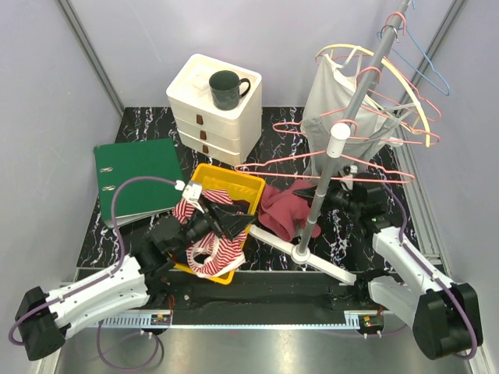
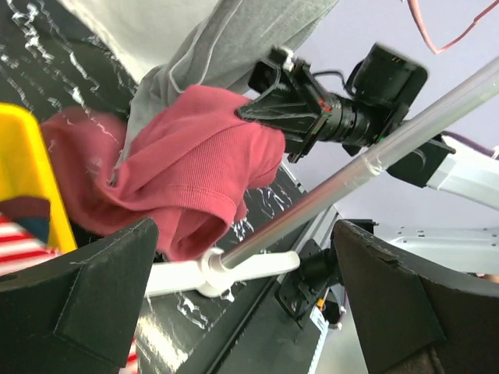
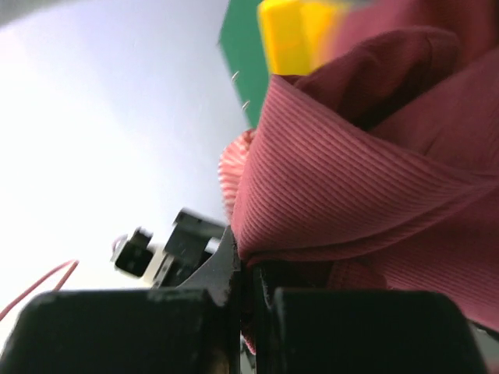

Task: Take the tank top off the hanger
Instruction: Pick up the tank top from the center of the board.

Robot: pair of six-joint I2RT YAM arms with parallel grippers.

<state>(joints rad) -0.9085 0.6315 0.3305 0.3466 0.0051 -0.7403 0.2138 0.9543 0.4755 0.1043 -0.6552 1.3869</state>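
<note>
Progress looks partial, and it depends on which garment is meant. A pale grey tank top [image 1: 331,101] still hangs by its straps from a hanger [image 1: 423,117] at the far right, up on the leaning rack pole [image 1: 343,132], so that one has not been taken off. A red ribbed garment [image 1: 284,209] is held crumpled above the table [image 1: 148,125] at the foot of the rack, just right of the yellow bin [image 1: 234,175] and on no hanger at all. If this is the tank top in question, the removal itself is done and only setting it down somewhere remains. I cannot tell from its folds whether it has straps. The right gripper [image 1: 323,191] comes in low from the near right, pointing left past the pole. Its jaws are pinched tight on a fold at the garment's right edge, and the right wrist view shows ribbed cloth bulging out just above the closed tips [image 3: 249,280]. The left gripper [image 1: 222,218] reaches from the near left over the bin, where a striped cloth [image 1: 207,253] is heaped, and points right toward the red garment. Its jaws are spread wide with nothing between them, and the cloth sits a little beyond them.
</note>
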